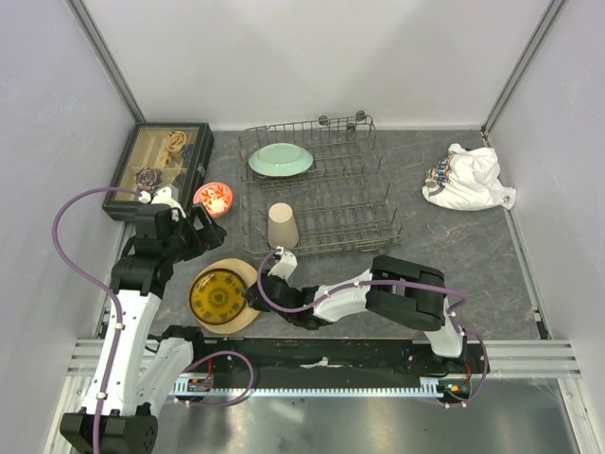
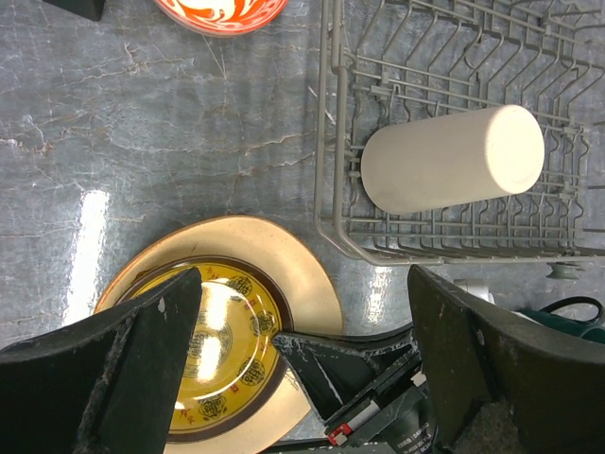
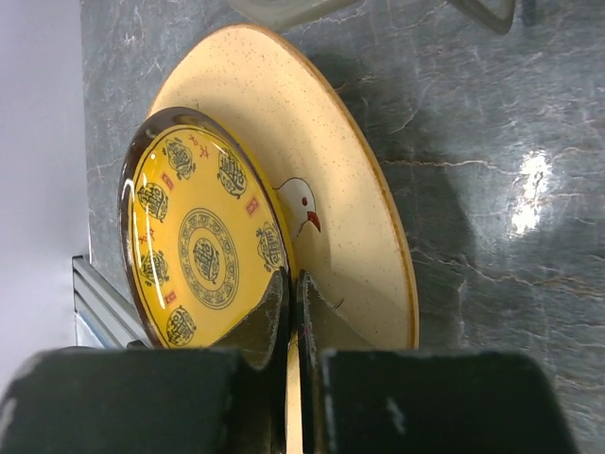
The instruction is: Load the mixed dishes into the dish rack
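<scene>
Rim contact settles which arm acts: our right gripper (image 3: 291, 288) is pinched shut on the edge of the yellow plate (image 1: 219, 297). That plate lies on the tan plate (image 3: 350, 161) on the table, just in front of the dish rack (image 1: 331, 203).

From overhead, the rack stands at about one o'clock from the plate. The beige cup (image 1: 283, 225) stands upside down in the rack's nearest corner. Our left gripper (image 2: 302, 279) hangs spread wide and empty at about eleven o'clock from the plate.

We judge the right arm should lift toward one o'clock, then turn the plate on edge between free prongs beyond the cup.
</scene>
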Controlling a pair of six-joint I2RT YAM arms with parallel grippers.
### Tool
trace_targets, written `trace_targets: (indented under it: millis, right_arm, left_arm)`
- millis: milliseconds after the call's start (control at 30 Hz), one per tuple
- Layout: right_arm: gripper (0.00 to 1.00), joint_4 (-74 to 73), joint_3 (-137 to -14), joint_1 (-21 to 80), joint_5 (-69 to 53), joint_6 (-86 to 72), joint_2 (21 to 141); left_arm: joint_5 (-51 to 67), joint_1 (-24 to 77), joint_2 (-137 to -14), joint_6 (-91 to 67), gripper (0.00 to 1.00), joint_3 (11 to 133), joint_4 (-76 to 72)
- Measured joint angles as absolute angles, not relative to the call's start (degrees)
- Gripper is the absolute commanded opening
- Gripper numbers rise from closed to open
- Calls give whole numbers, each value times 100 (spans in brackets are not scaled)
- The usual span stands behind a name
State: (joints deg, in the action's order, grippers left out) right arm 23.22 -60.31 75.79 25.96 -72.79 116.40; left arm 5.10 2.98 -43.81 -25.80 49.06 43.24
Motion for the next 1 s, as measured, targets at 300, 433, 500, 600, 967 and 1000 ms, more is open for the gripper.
trace_targets:
  millis: [300, 433, 500, 600, 967, 1000]
  right_arm:
    - [0, 2167, -5804, 7568, 2655, -7032, 11351]
    - [0, 1903, -5636, 7570, 2749, -6744, 10945]
    - [0, 1800, -5581, 7577, 2803, -6598, 10724]
    - [0, 1704, -5507, 7592, 2904, -6394, 10385]
    - [0, 1133, -5288, 7806, 3371, -5706, 8912]
    - [0, 980, -5266, 7819, 3496, -5625, 8680]
  left_arm:
    - [510, 298, -4381, -2582, 96, 4873, 4327]
    - [508, 298, -4381, -2582, 96, 5017, 4405]
    - [506, 298, -4364, -2582, 96, 5162, 4416]
    - [499, 298, -4289, -2585, 96, 5408, 4412]
    - [432, 298, -4032, -2589, 96, 5684, 4429]
    - [399, 298, -4018, -2587, 96, 5695, 4434]
